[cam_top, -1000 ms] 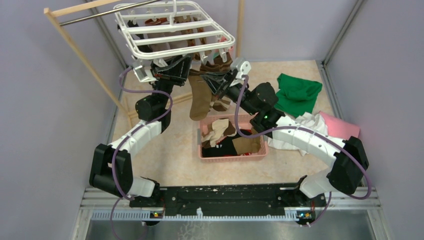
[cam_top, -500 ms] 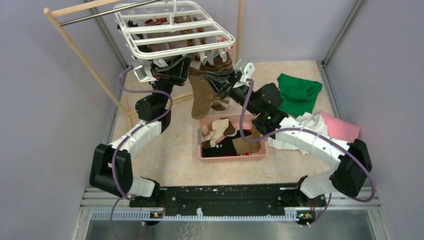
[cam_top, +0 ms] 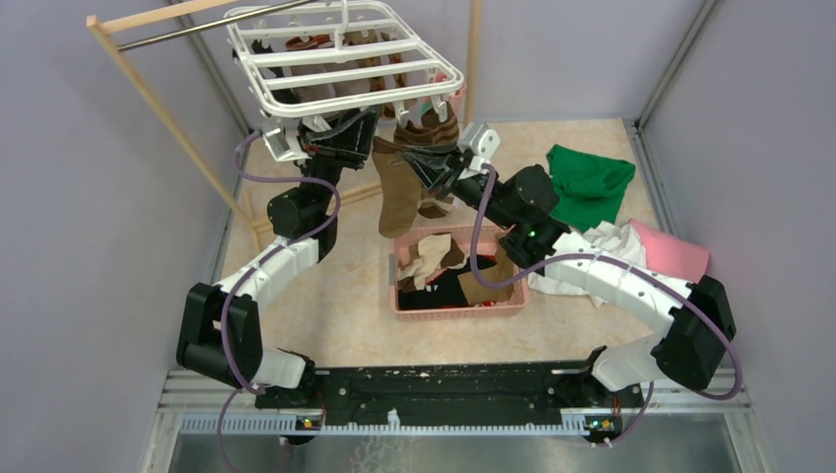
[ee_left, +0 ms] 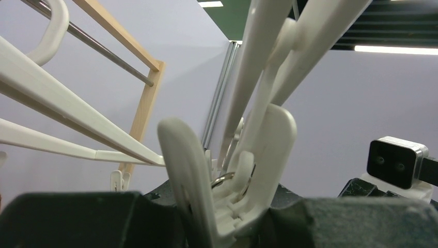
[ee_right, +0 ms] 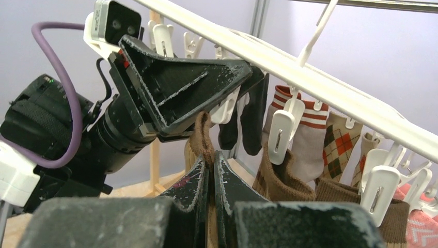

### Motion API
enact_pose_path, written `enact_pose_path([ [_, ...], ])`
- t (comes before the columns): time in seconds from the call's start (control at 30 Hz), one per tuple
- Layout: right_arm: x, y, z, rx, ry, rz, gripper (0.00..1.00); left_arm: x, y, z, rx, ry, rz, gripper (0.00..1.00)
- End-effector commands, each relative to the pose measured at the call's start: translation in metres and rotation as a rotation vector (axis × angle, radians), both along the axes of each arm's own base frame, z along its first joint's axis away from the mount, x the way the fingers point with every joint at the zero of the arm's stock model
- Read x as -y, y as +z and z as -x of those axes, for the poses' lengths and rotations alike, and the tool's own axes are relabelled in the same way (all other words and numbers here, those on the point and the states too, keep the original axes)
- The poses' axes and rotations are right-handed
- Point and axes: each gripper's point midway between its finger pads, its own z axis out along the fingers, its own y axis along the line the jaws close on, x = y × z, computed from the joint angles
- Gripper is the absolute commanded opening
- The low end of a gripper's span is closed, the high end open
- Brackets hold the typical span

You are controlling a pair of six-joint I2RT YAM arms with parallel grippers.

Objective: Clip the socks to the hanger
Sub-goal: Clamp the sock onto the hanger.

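Observation:
The white grid hanger hangs from the rack's rod with several socks clipped along its near edge. My left gripper is shut on one of its white clips, squeezing the clip's handles together. My right gripper is shut on the cuff of a plain brown sock, whose body dangles below. The cuff is just under the squeezed clip. A black sock, a striped sock and an argyle sock hang clipped beside it.
A pink basket with more socks sits on the table below the grippers. Green, white and pink cloths lie at the right. The wooden rack stands at the back left.
My right arm has shifted a little, bringing the brown sock's cuff closer under the squeezed clip. The left arm has stayed still.

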Motion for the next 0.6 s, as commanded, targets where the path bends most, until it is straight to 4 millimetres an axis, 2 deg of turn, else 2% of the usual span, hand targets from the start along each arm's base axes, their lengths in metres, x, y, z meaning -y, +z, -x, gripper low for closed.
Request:
enact_pose_path([
  [0.0,0.0,0.004,0.008,0.069,0.021,0.031,0.0,-0.025,0.052,0.065,0.319,-0.007,0.136,0.23],
  [0.43,-0.004,-0.007,0.014,0.286,-0.001,0.134,0.0,-0.023,0.052,0.068,0.318,-0.041,0.127,0.23],
  [0.57,-0.006,-0.003,0.013,0.302,0.037,0.133,0.0,-0.023,0.051,0.069,0.314,-0.051,0.123,0.22],
])
